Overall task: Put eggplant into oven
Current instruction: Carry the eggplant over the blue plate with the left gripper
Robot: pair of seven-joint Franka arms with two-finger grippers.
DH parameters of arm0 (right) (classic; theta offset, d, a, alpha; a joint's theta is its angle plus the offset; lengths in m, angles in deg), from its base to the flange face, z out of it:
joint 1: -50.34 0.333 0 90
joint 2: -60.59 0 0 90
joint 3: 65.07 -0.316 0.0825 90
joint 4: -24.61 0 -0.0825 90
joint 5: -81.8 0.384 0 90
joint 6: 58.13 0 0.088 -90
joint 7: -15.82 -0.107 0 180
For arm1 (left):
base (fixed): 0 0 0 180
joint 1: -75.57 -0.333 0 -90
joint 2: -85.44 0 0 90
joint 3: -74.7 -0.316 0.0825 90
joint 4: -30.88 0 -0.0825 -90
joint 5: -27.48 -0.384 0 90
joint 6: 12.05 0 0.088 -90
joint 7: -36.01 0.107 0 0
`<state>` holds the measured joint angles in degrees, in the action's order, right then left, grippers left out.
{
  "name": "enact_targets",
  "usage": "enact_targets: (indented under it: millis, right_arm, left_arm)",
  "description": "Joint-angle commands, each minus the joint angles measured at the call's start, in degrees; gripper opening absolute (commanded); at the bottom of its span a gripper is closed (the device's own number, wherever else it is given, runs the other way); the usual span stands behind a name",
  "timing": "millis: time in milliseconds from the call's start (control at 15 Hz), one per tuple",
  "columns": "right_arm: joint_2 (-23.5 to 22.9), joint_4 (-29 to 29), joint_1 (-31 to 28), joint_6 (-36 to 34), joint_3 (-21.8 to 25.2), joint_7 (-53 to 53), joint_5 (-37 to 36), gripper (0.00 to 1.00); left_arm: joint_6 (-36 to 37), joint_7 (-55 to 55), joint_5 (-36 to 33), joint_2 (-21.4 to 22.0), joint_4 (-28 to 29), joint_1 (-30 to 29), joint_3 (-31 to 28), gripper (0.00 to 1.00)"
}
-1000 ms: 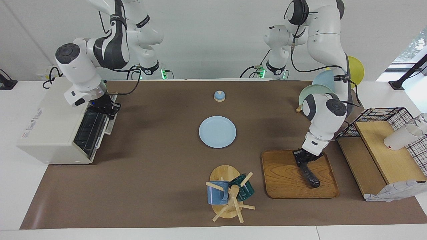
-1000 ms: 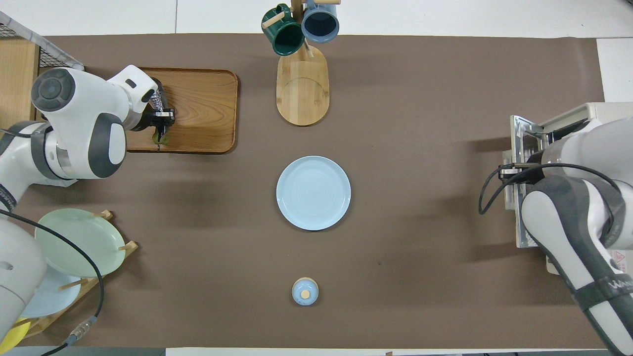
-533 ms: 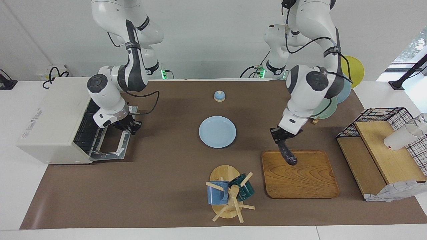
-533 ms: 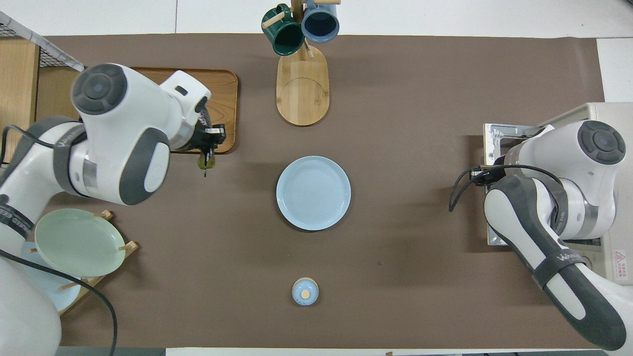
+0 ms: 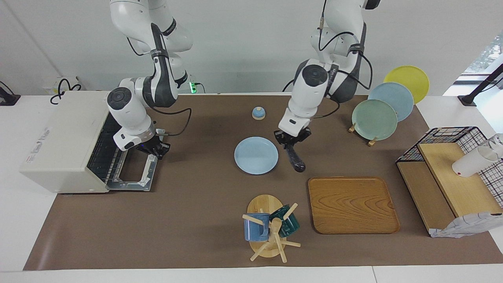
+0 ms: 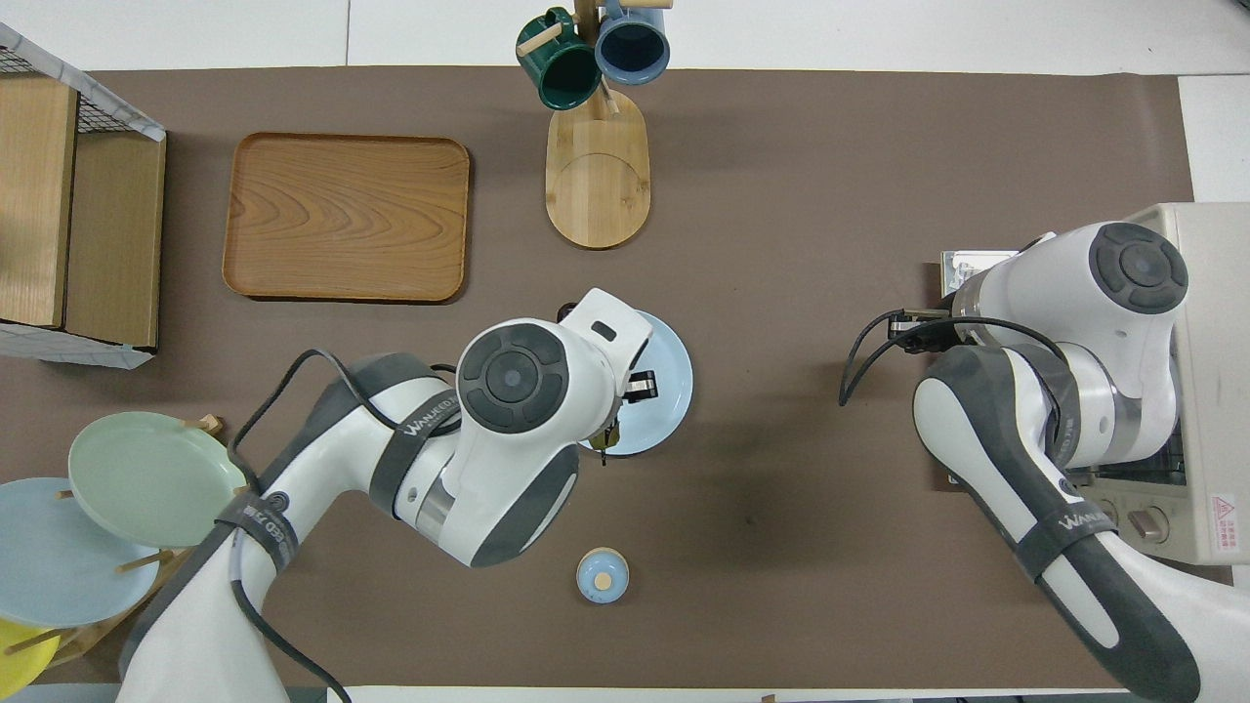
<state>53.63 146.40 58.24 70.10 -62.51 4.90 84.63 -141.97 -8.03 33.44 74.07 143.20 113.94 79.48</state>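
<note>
My left gripper [image 5: 291, 144] is shut on the stem end of the dark eggplant [image 5: 295, 159], which hangs down in the air beside the light blue plate [image 5: 256, 155], toward the left arm's end. In the overhead view the left hand [image 6: 635, 386] covers part of the plate [image 6: 672, 395], and only the eggplant's two ends show. The white oven [image 5: 65, 137] stands at the right arm's end with its door [image 5: 131, 175] dropped flat open. My right gripper [image 5: 152, 148] is at the door's handle edge, shut on it. The oven also shows in the overhead view [image 6: 1211, 293].
An empty wooden tray [image 5: 353, 204] and a mug rack [image 5: 271, 228] lie farther from the robots than the plate. A small blue dome [image 5: 258, 113] lies nearer to them. A plate rack [image 5: 375, 114] and a wire basket with wooden shelves [image 5: 452, 173] stand at the left arm's end.
My left gripper lifted the eggplant off the wooden tray and carried it toward the plate. My right gripper pulled the oven door down from partly open to flat open.
</note>
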Motion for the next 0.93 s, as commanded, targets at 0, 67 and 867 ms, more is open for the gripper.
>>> enact_targets:
  millis: [0,67,867]
  right_arm:
    - [-1.4,-2.8,1.2,-1.5,0.4,-0.9,-0.9,0.0]
    - [-1.4,-2.8,1.3,-1.4,0.4,-0.9,-0.9,0.0]
    - [-3.7,-10.1,12.4,-3.6,0.4,-9.5,-0.8,0.19]
  left_arm:
    - [-6.2,-1.6,0.9,-3.5,1.1,2.6,-1.3,0.0]
    - [-7.1,-1.6,0.9,-4.1,1.1,2.6,-1.3,0.0]
    - [11.2,13.1,0.9,3.4,-3.6,-13.1,-1.4,1.0]
